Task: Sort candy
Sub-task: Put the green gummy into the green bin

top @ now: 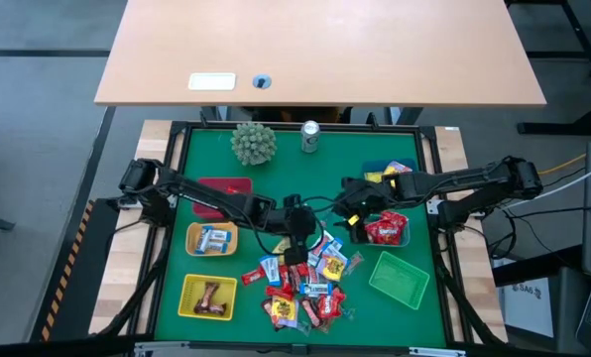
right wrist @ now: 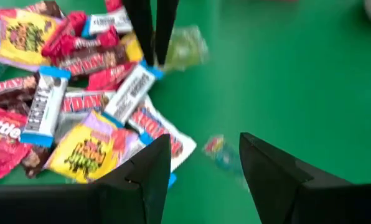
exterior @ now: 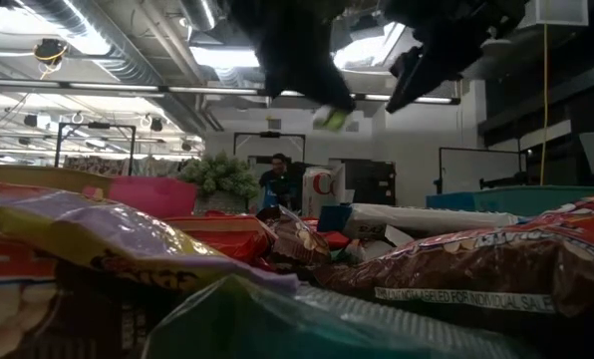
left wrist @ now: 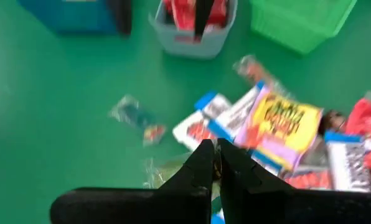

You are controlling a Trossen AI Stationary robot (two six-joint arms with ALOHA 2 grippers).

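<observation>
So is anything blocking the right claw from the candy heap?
Nothing visible: only green mat and one stray sweet lie between the open right gripper and the candy pile. The left gripper, shut on a pale green sweet, hangs at the pile's edge.

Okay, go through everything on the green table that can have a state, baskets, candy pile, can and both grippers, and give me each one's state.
Left gripper: fingers shut, over the candy pile; it holds a pale green sweet.
Right gripper: fingers open, empty, beside the grey basket.
Candy pile: loose, unsorted.
Grey basket: holds red packs.
Green basket: empty.
Orange basket: holds blue-white pieces.
Yellow basket: holds brown pieces.
Can: upright.
</observation>
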